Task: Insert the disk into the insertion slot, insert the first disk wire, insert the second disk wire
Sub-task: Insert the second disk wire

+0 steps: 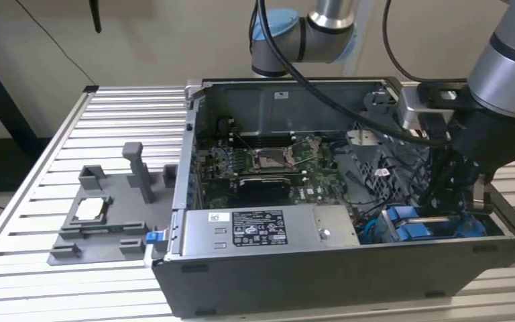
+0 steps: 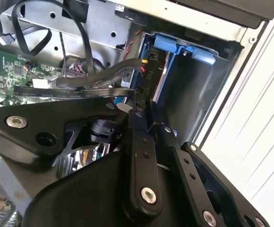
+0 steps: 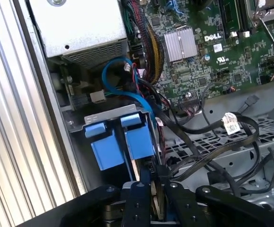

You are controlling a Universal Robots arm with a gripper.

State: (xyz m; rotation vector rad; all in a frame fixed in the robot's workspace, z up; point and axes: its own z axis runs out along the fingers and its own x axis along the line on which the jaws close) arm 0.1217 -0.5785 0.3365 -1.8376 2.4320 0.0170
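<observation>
The disk's blue carrier [image 3: 120,142] sits in the insertion slot [image 3: 107,117], at the case's front corner on the exterior view's right. Its blue end tabs [image 1: 418,225] face up and a silver edge of its body shows. In the second wrist view the slot [image 2: 193,104] is a grey cage with the blue tabs [image 2: 167,43] at its far end. My gripper [image 1: 461,213] reaches down into the case right beside the cage. Its fingers [image 3: 151,172] are close together, shut on the black connector of a disk wire [image 2: 149,75]. That flat black wire [image 2: 80,87] trails back over the motherboard.
A silver power-supply box [image 1: 257,228] fills the case's front, with the motherboard [image 1: 275,161] behind it. A blue cable [image 3: 115,64] and black wire bundles [image 3: 212,137] crowd the cage's side. A grey fixture [image 1: 105,215] stands on the slatted table [image 1: 43,174] at the exterior view's left.
</observation>
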